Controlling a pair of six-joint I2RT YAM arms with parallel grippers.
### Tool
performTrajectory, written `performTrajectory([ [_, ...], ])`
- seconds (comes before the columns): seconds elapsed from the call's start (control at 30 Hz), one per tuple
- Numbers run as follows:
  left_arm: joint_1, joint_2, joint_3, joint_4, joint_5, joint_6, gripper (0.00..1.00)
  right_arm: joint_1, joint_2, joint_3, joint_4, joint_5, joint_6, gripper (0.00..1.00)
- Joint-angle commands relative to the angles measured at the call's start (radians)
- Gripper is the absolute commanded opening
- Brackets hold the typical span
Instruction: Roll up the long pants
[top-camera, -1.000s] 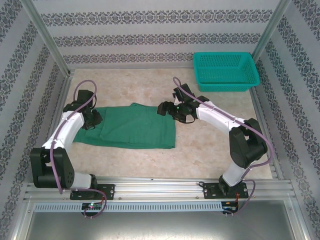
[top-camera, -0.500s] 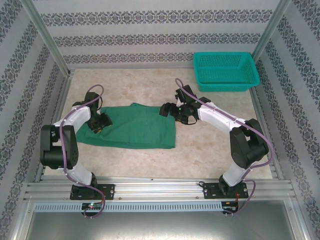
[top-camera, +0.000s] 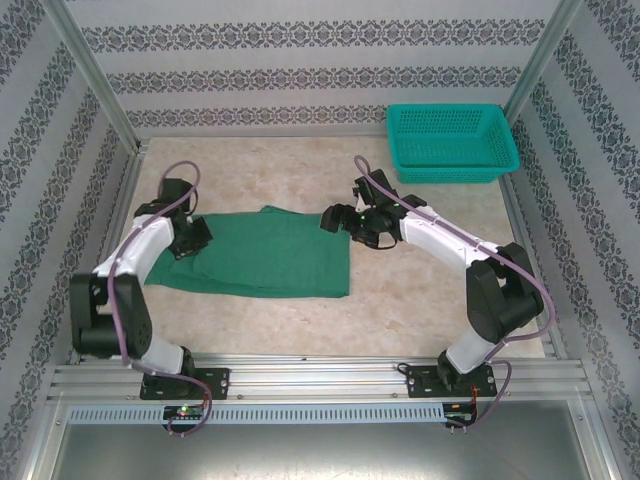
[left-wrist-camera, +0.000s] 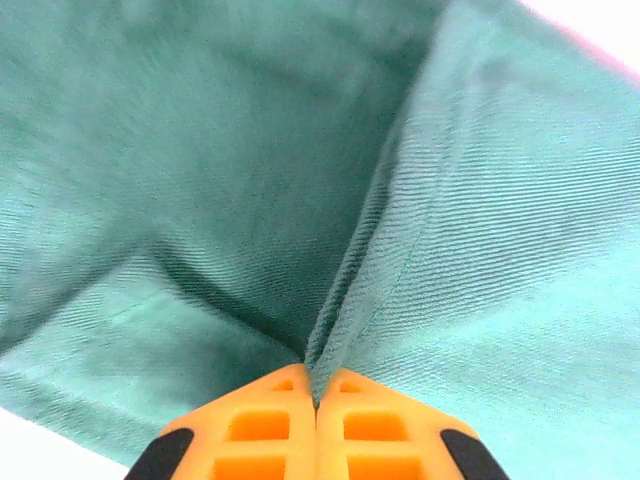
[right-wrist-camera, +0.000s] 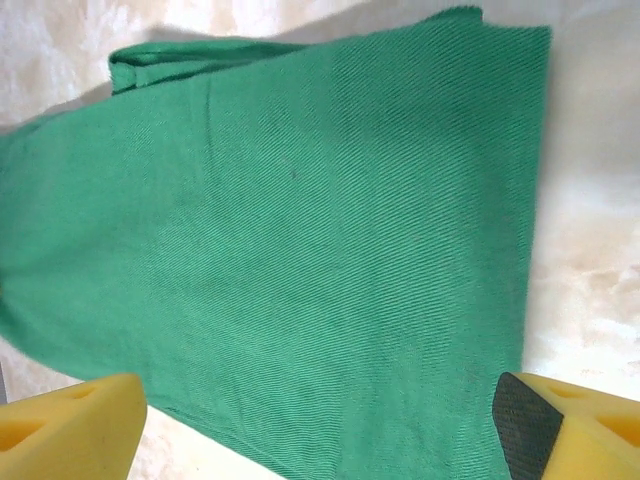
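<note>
Two hands attend the long pants (top-camera: 270, 255), which lie folded flat on the surface (top-camera: 420, 310) between the arms. The left hand (left-wrist-camera: 315, 388) is clenched on a pinch of cloth at the left end. The right hand (top-camera: 338, 217) hangs spread wide over the right end, grasping nothing. That thin pinch may slip when pulled, and hauling one end alone could drag the layers askew rather than roll them.

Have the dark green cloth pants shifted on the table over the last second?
No. The dark green cloth pants lie where they were: in the top view their right edge keeps the same gap to the teal plastic mesh basket.
</note>
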Motion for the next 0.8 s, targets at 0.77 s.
performTrajectory([
  [0.77,0.492,0.024,0.135,-0.085,-0.123,-0.014,0.0,0.004,0.08,0.03,0.015,-0.062,-0.023,0.93],
])
